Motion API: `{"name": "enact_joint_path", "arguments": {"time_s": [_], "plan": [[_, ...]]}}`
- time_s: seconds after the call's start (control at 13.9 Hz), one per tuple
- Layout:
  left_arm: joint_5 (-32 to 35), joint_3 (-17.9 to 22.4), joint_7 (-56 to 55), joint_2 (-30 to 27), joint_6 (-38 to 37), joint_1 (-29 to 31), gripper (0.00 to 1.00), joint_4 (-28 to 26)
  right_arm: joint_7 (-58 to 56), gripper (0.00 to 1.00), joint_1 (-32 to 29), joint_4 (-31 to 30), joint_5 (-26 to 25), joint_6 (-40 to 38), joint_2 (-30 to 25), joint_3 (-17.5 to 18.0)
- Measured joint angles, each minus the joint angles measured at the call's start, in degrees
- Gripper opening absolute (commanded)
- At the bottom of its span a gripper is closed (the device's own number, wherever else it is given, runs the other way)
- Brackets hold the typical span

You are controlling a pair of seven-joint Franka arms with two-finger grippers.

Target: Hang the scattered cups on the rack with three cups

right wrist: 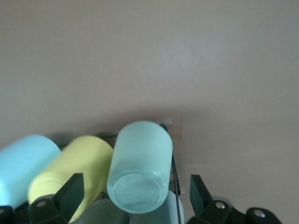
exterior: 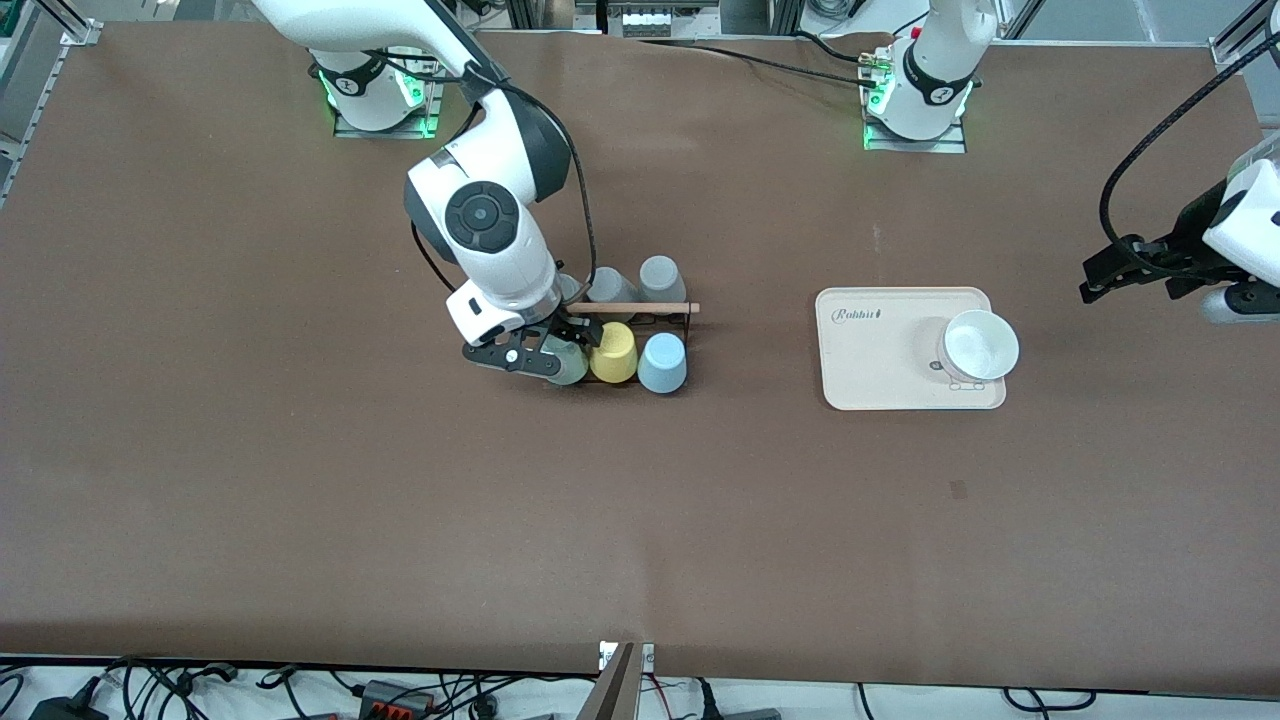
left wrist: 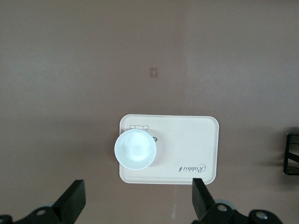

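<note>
My right gripper [exterior: 553, 352] sits at the rack [exterior: 640, 318], jaws spread wide either side of the green cup [right wrist: 140, 165], not gripping it. That cup rests upended on a peg beside the yellow cup [exterior: 613, 352], with the blue cup [exterior: 662, 362] next along. Lifting away carelessly, I could clip the green one and tip it off. My left gripper [left wrist: 135, 205] waits open over the cream tray [left wrist: 196, 140], with a white bowl [left wrist: 135, 149] on it.

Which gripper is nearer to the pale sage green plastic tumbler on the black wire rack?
Right. The right gripper is at the pale sage green plastic tumbler on the black wire rack, fingers open around it. The left gripper waits open, near the left arm's end.
</note>
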Motion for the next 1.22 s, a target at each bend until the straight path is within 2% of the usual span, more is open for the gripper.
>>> {"name": "enact_joint_path", "arguments": {"time_s": [0.22,0.5,0.93,1.22], "plan": [[0.0,0.21,-1.08,-0.09,1.02,0.08,1.0,0.01,-1.96,1.0,-4.68,0.62,0.0,-5.67,-5.57,-0.41],[0.0,0.08,-3.64,-0.1,1.25,0.06,1.0,0.01,-14.02,1.0,-14.58,0.67,0.01,-14.4,-13.41,-0.65],[0.0,0.07,2.02,-0.18,1.25,0.04,1.0,0.01,-43.66,1.0,-31.36,0.66,-0.02,-20.62,-19.28,-2.07],[-0.14,0.39,1.95,-0.19,0.83,0.3,1.0,0.01,-47.69,1.0,-33.61,3.51,-0.03,-27.96,-21.55,-5.13]]}}
